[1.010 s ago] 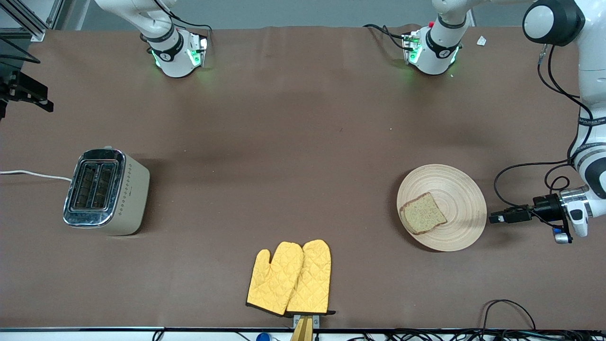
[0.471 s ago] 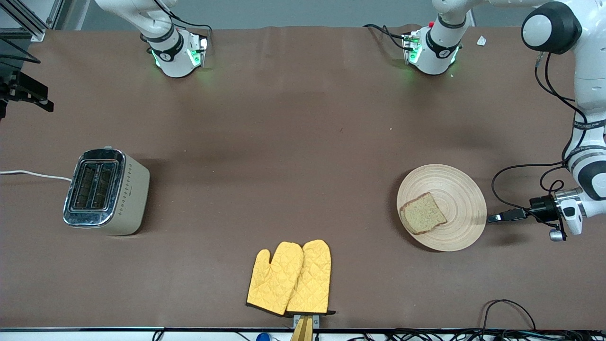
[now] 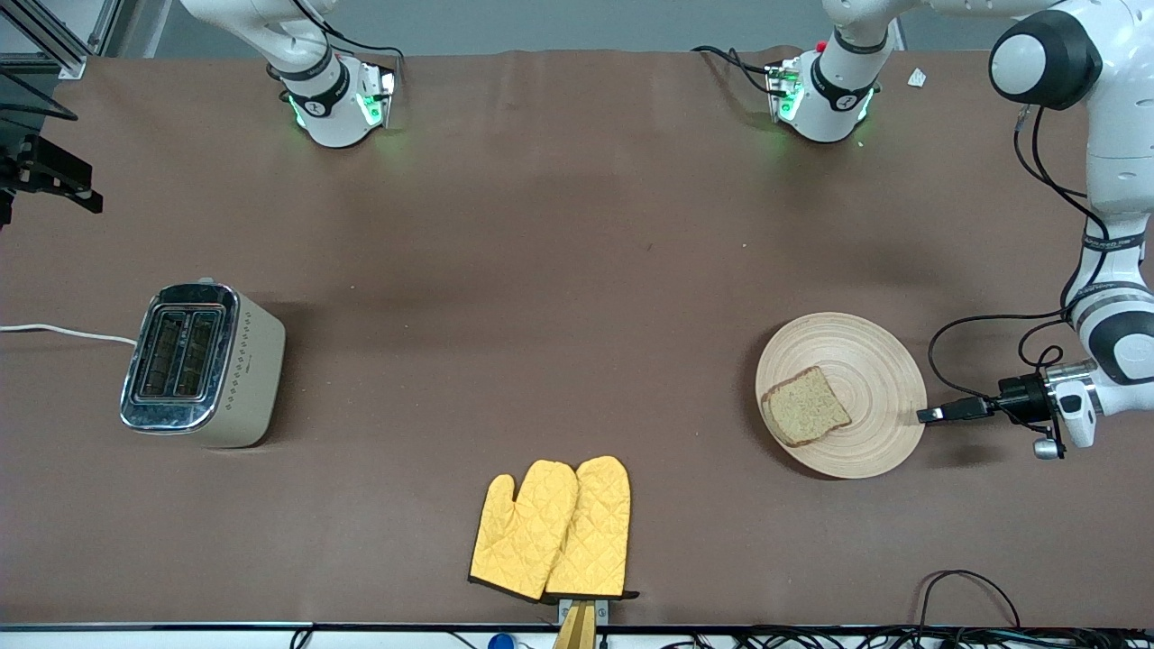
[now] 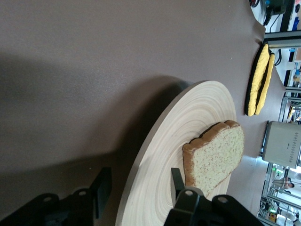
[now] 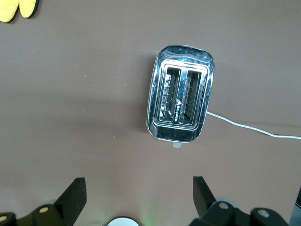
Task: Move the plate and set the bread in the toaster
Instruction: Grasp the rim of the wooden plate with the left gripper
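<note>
The plate (image 3: 870,356), pale wood with ring grooves, lies at middle height in the front view toward the left arm's end of the table (image 3: 559,270). The bread (image 3: 805,406) lies flat on it, on the part of the plate toward the right arm's end. The left gripper (image 3: 929,415) comes in low and slanting downward at the plate's edge. In the left wrist view its fingers (image 4: 101,188) stand apart with the plate's rim between them, one above the wood and one outside it, neither pressed on it.

The toaster (image 3: 203,365) stands upright at about the same height in the frame, toward the right arm's end, well apart from the plate. Both slots are open upward, and its white cord (image 3: 63,332) runs off the frame's edge. The right gripper (image 5: 138,188) hangs high over the toaster, fingers spread wide and holding nothing.

A pair of yellow oven mitts (image 3: 552,530) lies low in the frame, nearer the front camera than plate and toaster
</note>
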Controlling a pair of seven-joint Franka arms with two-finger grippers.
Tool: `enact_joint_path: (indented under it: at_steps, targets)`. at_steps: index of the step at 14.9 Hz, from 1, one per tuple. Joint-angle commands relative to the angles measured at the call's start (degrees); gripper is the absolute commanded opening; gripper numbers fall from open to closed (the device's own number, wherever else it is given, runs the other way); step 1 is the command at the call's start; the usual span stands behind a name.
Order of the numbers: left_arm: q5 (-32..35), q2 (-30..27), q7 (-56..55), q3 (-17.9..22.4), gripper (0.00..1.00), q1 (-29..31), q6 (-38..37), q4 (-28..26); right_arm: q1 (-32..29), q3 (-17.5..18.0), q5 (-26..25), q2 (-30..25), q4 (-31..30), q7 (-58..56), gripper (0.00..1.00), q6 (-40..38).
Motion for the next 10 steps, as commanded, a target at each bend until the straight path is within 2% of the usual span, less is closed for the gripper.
enact_joint_path:
  at_steps: [1, 10]
  targets:
    - [-0.48, 1.27, 2.46, 0.04, 0.53, -0.26, 0.0, 1.35, 0.17, 0.11, -0.12, -0.69, -0.72, -0.27, 1.0, -0.15]
    - [1.71, 1.36, 5.01, -0.22, 0.27, -0.43, -0.7, 1.26, 0.26, 0.11, -0.12, -0.69, -0.72, -0.18, 1.0, -0.15]
